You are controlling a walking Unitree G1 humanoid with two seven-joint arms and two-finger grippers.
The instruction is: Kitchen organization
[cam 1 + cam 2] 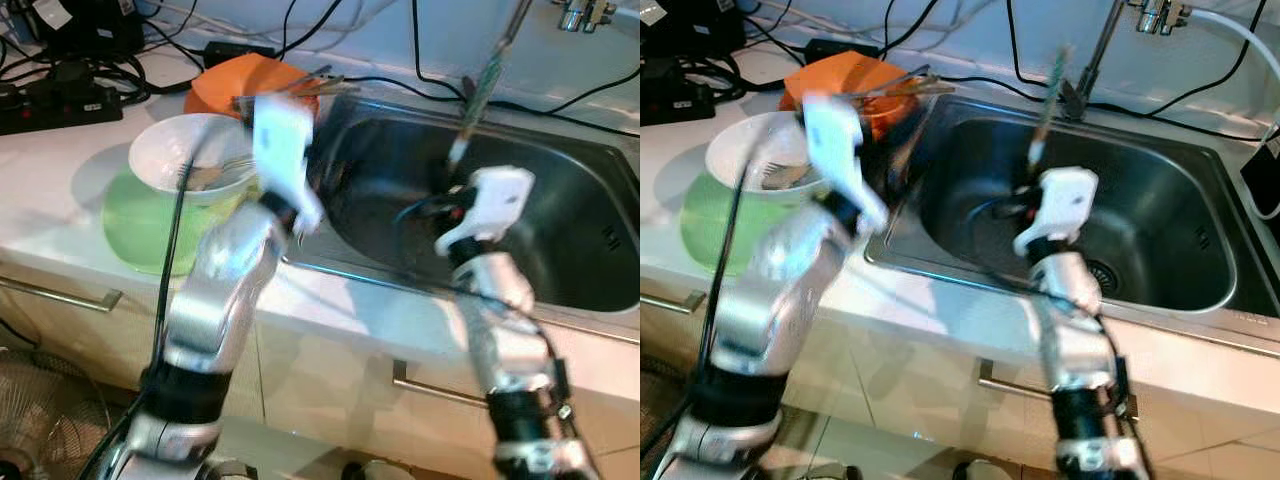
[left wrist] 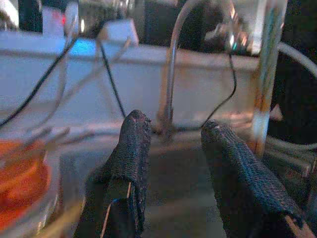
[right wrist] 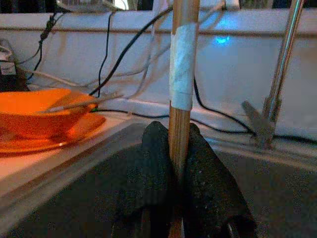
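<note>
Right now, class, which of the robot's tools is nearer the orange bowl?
Left. The left tool hovers open at the sink's left edge, just beside the orange bowl; the right tool holds a wooden stick farther off, over the basin's middle.

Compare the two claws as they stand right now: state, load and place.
The left claw is open with nothing between its fingers; the right claw is shut on a thin wooden stick with a pale band of tape, standing upright. The left claw sits by the sink's left rim, near the orange bowl and the white bowl; the right claw is over the basin. Both have black textured fingers and point toward the back wall.
</note>
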